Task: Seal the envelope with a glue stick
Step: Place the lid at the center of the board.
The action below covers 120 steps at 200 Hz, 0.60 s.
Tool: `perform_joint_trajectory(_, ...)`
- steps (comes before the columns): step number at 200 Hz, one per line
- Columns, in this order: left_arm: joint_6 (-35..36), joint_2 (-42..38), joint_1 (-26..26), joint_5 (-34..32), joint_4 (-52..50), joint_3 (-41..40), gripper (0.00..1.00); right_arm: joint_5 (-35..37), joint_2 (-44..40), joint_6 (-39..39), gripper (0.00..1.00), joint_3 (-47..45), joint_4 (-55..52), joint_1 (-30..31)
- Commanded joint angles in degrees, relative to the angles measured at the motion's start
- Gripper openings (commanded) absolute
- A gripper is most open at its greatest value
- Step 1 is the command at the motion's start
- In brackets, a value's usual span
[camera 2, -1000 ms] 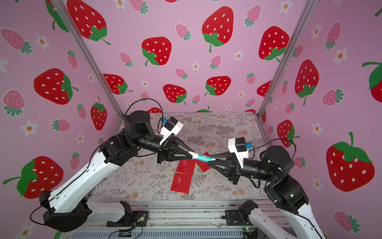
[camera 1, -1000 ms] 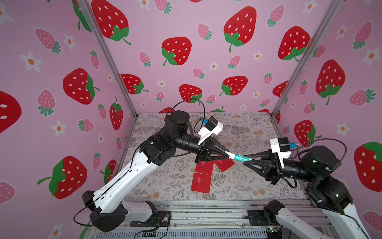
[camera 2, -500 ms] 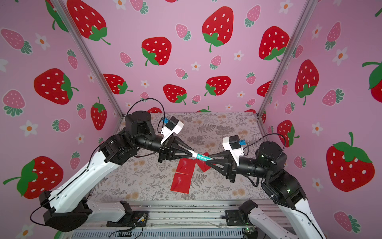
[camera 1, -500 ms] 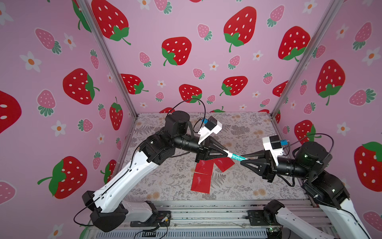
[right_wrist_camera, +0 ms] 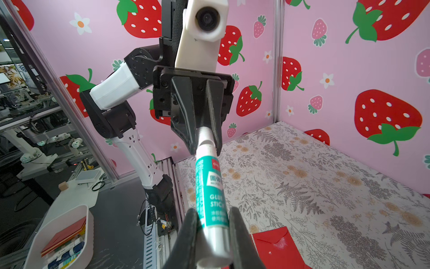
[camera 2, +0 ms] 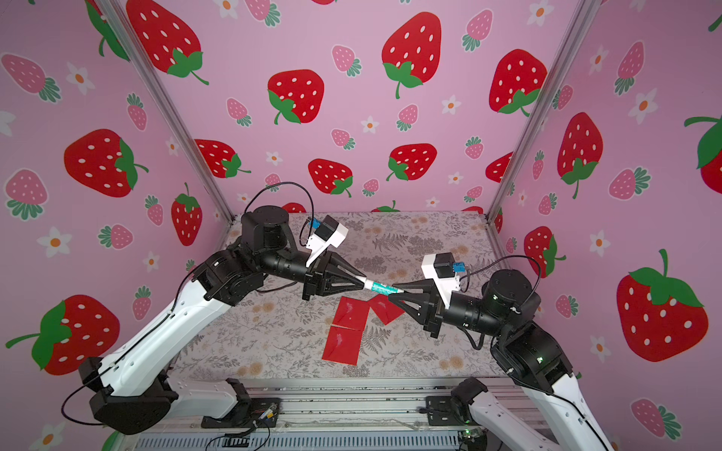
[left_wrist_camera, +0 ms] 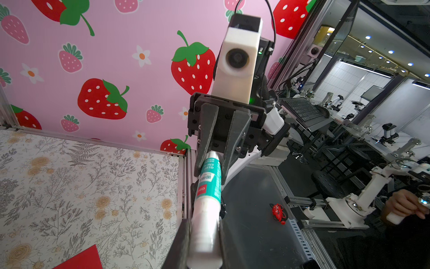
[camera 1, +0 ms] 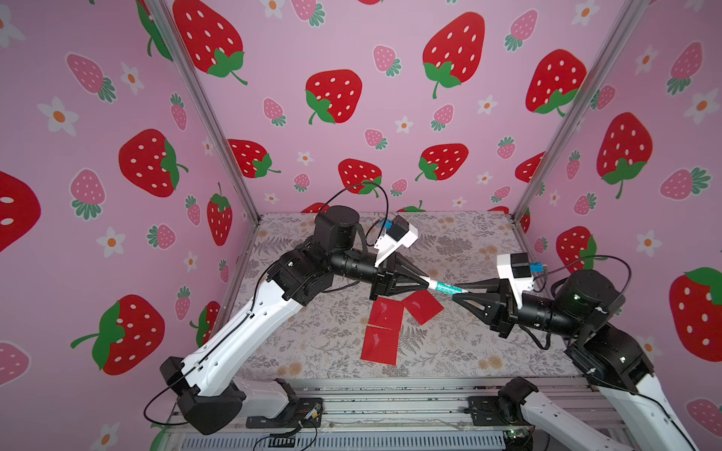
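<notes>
From where I stand, the small white cylindrical glue stick with a teal label band hangs in the air over the floral-patterned tabletop, bridged between both arms. The left gripper is pinched narrow around the plain white end, which I take to be the cap. The right gripper is clamped tight on the opposite end, over the edge of the teal label.

Neither arm is nearer; each has an end. The stick's long axis runs almost level from one gripper to the other, in line with both sets of fingers. The white end points into the left gripper and the labelled end into the right. In both top views it dips slightly towards the right gripper.

That shared line is what matters next. My guess is the cap is about to come off, and a straight pull apart along the axis should do it; any sideways drift would bend the stick against the fingers.

The flat red paper envelope lies on the table below, well clear of the stick. A second red piece sits angled at the envelope's far end, under the stick. I cannot tell whether it is a flap or a separate sheet.
</notes>
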Motion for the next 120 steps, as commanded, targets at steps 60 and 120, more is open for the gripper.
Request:
perform_joint_trajectory(60,1.0,3.9,3.4,-19.7,-4.7,-4.5,0.00,23.8,0.6,-3.5,0.00,-1.6,-1.7,-0.9)
perform_joint_trajectory(120,-3.8,20.3,9.2,-51.5,-10.2,-5.9,0.00,24.1,2.0,-3.9,0.00,-4.5,-2.5,-2.6)
